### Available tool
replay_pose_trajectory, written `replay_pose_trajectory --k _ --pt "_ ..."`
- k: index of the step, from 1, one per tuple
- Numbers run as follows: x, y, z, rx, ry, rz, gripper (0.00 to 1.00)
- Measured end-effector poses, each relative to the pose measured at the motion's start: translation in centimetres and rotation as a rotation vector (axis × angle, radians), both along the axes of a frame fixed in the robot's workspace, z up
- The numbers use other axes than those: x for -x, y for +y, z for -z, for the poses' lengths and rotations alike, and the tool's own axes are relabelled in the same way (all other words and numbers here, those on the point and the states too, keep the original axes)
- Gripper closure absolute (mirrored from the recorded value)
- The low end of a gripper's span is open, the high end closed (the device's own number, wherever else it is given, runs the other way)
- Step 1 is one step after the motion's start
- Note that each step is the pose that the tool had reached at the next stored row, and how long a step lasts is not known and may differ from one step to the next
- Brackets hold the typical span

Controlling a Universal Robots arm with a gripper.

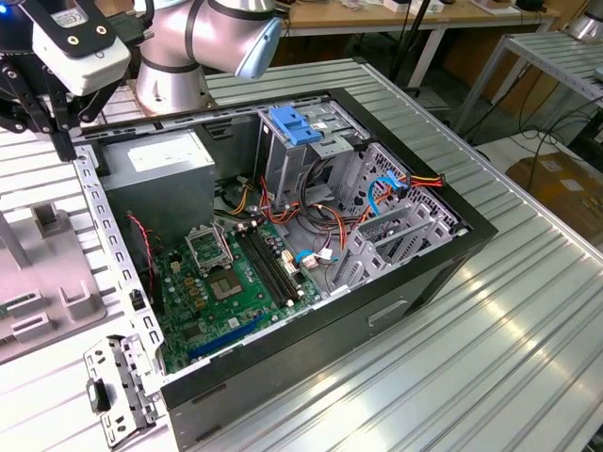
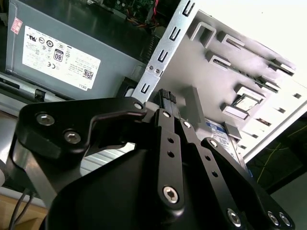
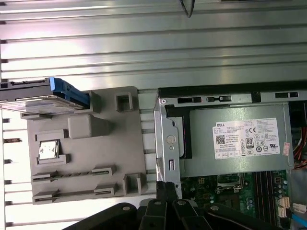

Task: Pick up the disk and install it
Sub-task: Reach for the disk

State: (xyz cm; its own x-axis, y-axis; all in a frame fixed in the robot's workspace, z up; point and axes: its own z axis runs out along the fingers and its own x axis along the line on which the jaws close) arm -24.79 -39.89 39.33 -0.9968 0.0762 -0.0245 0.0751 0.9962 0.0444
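Tabletop [image 1: 490, 311]: ribbed metal, carrying the open case [image 1: 415, 282] and, just beside its rear, a grey holder [image 3: 96, 158]. Risk, in my judgement: a drive dropped here lands on hard ridges and could be damaged.

Case: the interior is crowded, with loose cables [image 1: 325, 221] around the drive cage [image 1: 283, 169]. Risk: a drive brought in low could snag a cable or strike the cage wall, as the opening looks tight.

Holder: raised posts and slots stand across its face. Risk: a descent off line could land a finger on a post rather than on the drive.

Flange [image 3: 168, 139]: this perforated strip of the case stands between the holder and the power supply [image 3: 240, 139]. The tool [image 3: 166, 186] hangs close to it in the first wrist view. Risk: a sideways move at this height could clip it.

Disk [image 3: 38, 102]: lies at a far corner of the holder, outside the case, overhanging the holder's edge, with one blue rail [image 3: 69, 91] toward the holder's middle. It appears slightly tilted. Risk: a grip on a tilted body or on the plastic rail could slip.

Tool: jaws drawn together with nothing between them, in both wrist views. Set like this it cannot span the disk. The disk is well apart from it, across the holder on the side away from the case. In the second wrist view a bit of its label [image 2: 218, 128] shows past the finger links
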Motion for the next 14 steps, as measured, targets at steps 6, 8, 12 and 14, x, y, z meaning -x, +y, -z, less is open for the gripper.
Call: replay_pose_trajectory --k 6,8,12,14 --pt "0.91 0.00 0.00 0.0001 0.0001 0.000 0.89" --pt "1.14 0.00 0.00 0.0001 0.0001 0.000 0.89" --pt "1.64 0.00 0.00 0.0001 0.0001 0.000 0.89" --pt "1.83 0.00 0.00 0.0001 0.0001 0.000 0.89"
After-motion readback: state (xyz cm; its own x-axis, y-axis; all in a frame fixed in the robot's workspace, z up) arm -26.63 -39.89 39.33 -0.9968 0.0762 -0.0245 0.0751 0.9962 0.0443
